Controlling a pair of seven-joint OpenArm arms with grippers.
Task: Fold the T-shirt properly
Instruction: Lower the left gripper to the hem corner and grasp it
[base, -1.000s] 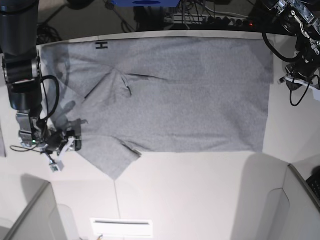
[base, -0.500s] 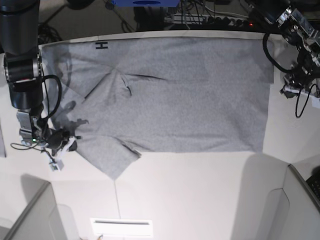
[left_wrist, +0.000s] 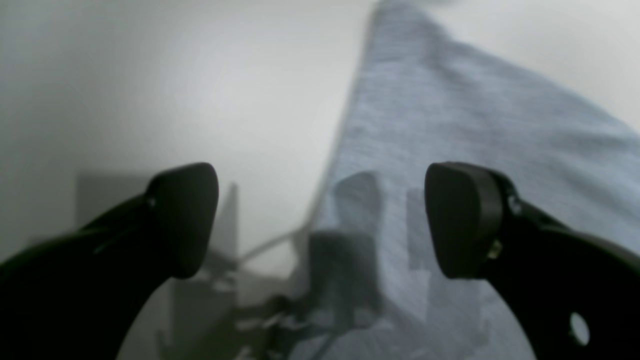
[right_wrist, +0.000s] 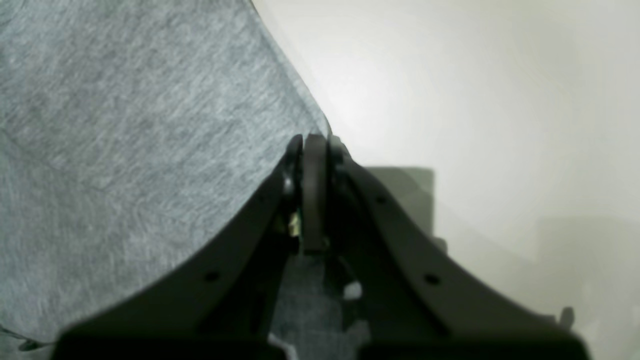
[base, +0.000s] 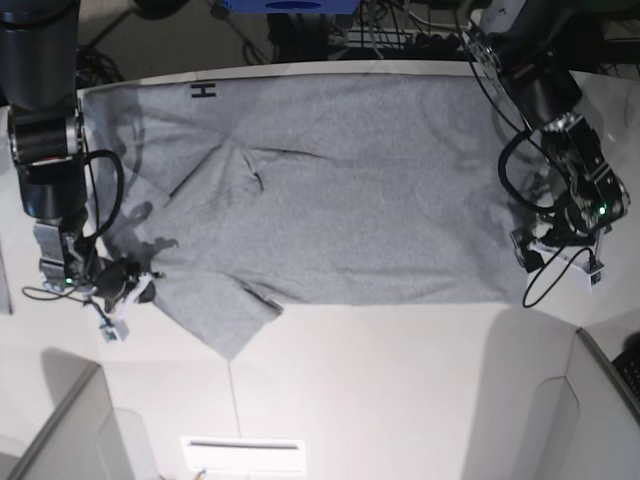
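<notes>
One fold done: T-shirt (base: 340, 190) lies on table (base: 400, 380) with far side folded in, right gripper (base: 128, 288) pinched shut on sleeve edge, left gripper (base: 558, 258) jaws spread wide at hem corner, nothing held; near side and remaining folds left.

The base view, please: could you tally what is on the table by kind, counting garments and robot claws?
Garments: 1, the T-shirt
Robot claws: 2, the right claw shut on the sleeve edge, the left claw open at the hem corner
Total: 3
</notes>
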